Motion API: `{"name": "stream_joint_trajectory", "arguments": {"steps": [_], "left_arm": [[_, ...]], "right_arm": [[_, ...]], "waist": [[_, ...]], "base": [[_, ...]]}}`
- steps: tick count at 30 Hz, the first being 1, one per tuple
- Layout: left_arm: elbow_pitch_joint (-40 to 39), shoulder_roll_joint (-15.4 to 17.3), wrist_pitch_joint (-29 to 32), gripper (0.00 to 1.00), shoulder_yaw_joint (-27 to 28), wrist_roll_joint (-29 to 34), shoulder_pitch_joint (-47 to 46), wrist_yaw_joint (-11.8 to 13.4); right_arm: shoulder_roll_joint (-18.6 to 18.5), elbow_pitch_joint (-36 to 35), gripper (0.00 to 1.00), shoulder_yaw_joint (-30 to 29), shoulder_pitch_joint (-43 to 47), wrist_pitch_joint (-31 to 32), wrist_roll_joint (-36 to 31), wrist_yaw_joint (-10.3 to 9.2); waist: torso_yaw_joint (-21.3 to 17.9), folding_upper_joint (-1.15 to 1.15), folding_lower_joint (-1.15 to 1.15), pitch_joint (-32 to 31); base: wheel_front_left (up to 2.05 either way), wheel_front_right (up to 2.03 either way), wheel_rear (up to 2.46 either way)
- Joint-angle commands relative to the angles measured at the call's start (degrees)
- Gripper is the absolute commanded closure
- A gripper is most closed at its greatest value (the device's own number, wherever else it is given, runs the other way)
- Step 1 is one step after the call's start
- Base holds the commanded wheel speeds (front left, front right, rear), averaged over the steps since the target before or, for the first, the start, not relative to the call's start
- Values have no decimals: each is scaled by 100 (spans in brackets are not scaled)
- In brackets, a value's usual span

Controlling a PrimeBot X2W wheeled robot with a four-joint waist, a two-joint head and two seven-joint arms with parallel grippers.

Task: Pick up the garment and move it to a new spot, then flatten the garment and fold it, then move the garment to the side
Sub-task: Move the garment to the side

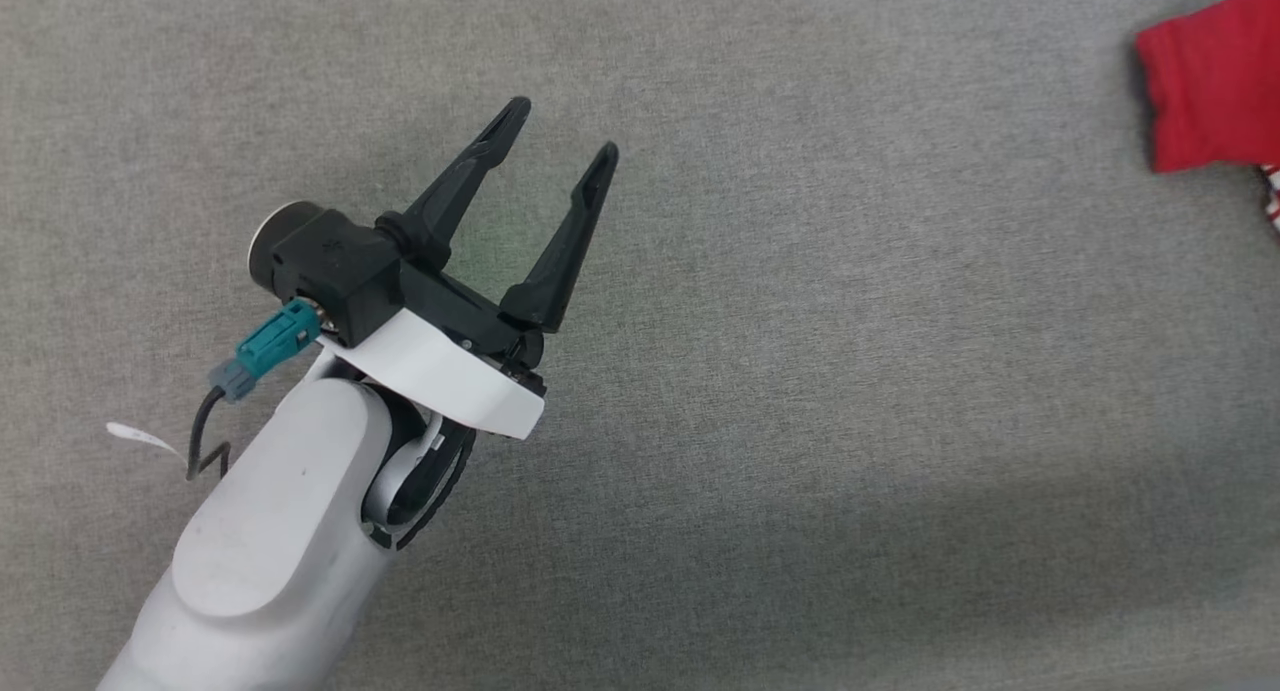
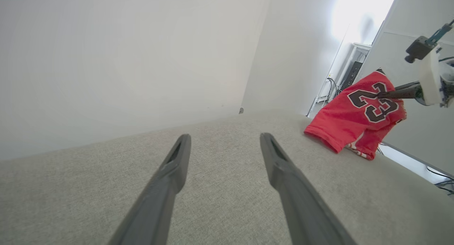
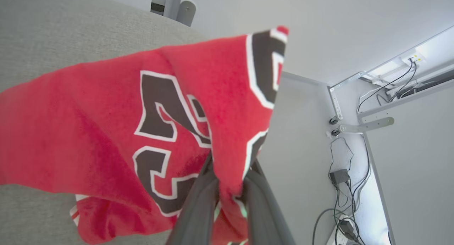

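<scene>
The garment (image 3: 88,131), a soft red jersey with black numbers, is pinched by the right gripper (image 3: 230,188); left gripper (image 1: 564,129) spread. Lift higher: it probably drags.

Grey fabric surface (image 1: 800,471) beneath plain white walls (image 2: 106,60).

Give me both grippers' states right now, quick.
Left gripper: jaws open, holding nothing.
Right gripper: jaws closed on the garment.
</scene>
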Motion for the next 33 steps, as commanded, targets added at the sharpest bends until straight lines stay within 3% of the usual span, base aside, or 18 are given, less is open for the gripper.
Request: {"name": "stream_joint_trajectory", "arguments": {"steps": [1,7,8,11,12,13,14,25,33], "left_arm": [[14,8,-24,0,-37,-13,-96,-20],[33,58,-25,0,-115,-49,-210,-20],[36,65,-24,0,-114,-52,-214,-20],[33,58,-24,0,-76,-64,-210,-20],[29,57,-24,0,-58,-67,-205,-20],[20,64,-24,0,-40,-68,-190,-20],[15,71,-24,0,-25,-70,-169,-20],[-76,165,-24,0,261,-70,56,-20],[-59,208,-24,0,519,-110,208,-20]], "right_arm": [[89,153,100,-60,-105,-142,-185,-3],[385,1017,100,-410,-426,-634,-810,-4],[424,1146,95,-455,-468,-691,-912,-3],[532,1514,69,-667,-580,-812,-1132,-3],[561,1591,48,-710,-612,-859,-1207,-3],[580,1670,3,-772,-652,-913,-1278,-3],[586,1757,0,-854,-689,-951,-1348,-3],[819,2406,0,-1567,-1100,-1429,-2014,-4],[1098,2474,0,-1615,-1237,-1703,-2053,-4]], "waist": [[29,0,0,66],[193,0,0,226],[221,0,0,241],[298,0,0,276],[320,0,0,284],[332,0,0,290],[342,0,0,297],[302,0,0,254],[279,0,0,74]], "base": [[0,0,0],[0,0,0],[0,0,0],[0,0,0],[0,0,0],[0,0,0],[0,0,0],[0,0,0],[0,0,0]]}}
